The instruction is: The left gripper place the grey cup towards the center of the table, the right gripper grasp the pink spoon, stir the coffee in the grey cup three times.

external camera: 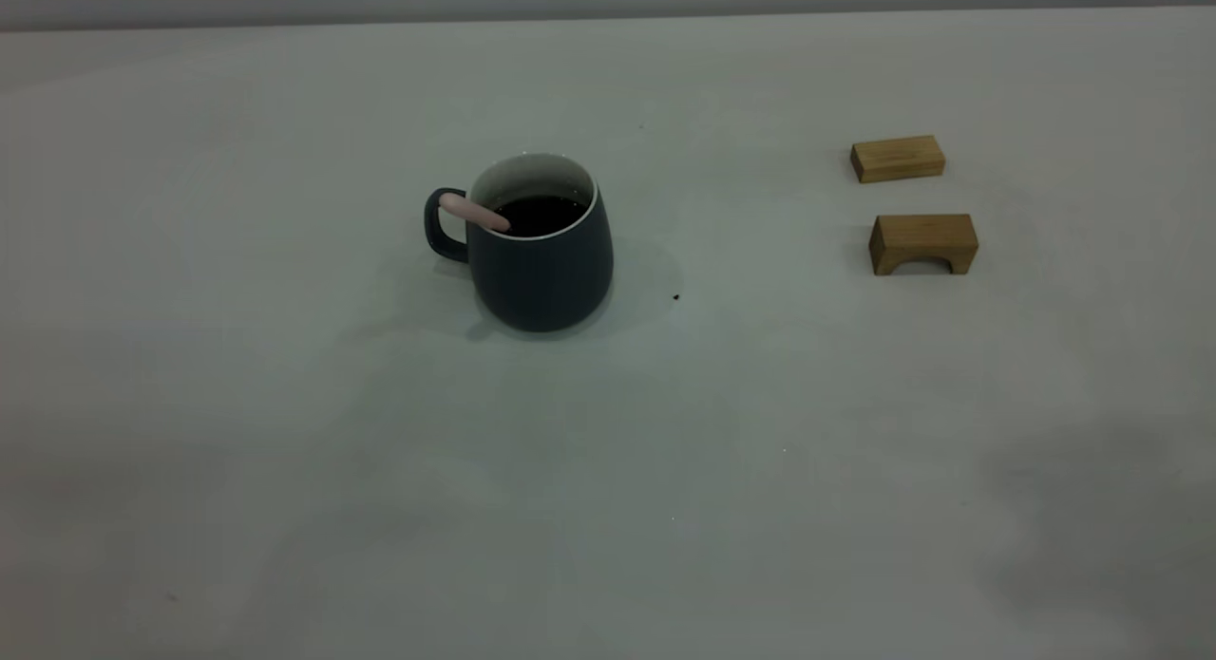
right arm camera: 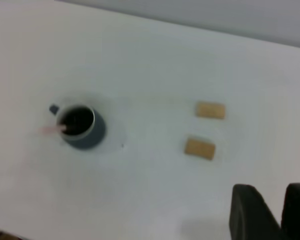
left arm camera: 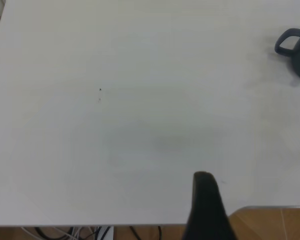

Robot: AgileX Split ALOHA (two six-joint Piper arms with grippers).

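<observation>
The cup [external camera: 541, 252] stands mid-table [external camera: 608, 470], the spoon [external camera: 472, 212] resting in its coffee [external camera: 540, 214]. The right end effector [right arm camera: 270, 212] hangs well apart, fingers mostly closed; the left end effector's [left arm camera: 206, 207] fingers are spread. Stirring looks finished, or needs a regrasp.

From outside we look steeply down on the bench [external camera: 285, 470]; both wrist views sit farther back, sharing the grey cup [external camera: 541, 247].

Matt slate-grey cup [external camera: 541, 271] (glossy white inside), glossy dark coffee [external camera: 539, 215], two wooden blocks [external camera: 922, 243], smooth matt table [external camera: 608, 470]
</observation>
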